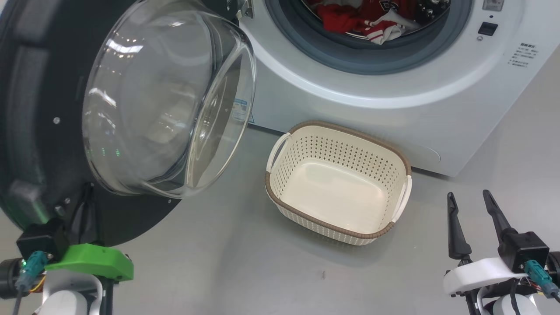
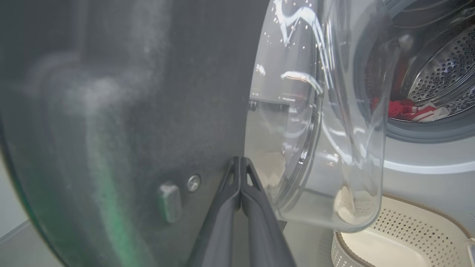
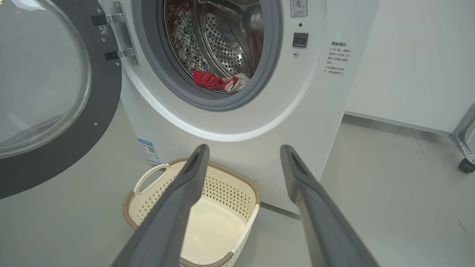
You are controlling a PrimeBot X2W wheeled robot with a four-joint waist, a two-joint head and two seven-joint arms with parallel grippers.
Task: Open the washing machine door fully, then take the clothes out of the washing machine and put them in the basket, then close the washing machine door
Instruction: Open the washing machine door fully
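Door-opening looks to be the step in hand: the washing machine door (image 1: 39, 131) stands swung out to the left of the washing machine (image 1: 393, 113), with its glass bowl window (image 1: 166, 96) bulging toward the basket. The left gripper (image 2: 240, 163) has its two fingers pressed together and holds nothing. Its tips appear to rest against the door's dark inner face, just beside the bowl's edge. To do this well, the push should probably come from those closed tips on the flat black ring rather than on the glass. It should follow the arc around the hinge (image 3: 118, 55) so the tips do not skid off the smooth surface, and a slow, steady sweep would keep the door from bouncing back. Whether the door is at its limit cannot be told. The right gripper (image 1: 469, 197) hangs empty with fingers wide apart, low at the right, near the basket (image 1: 341, 126), which sits empty on the floor just in front of the washer. The clothes (image 1: 350, 19), red with white trim, lie at the bottom of the steel drum (image 3: 222, 44), none removed yet.
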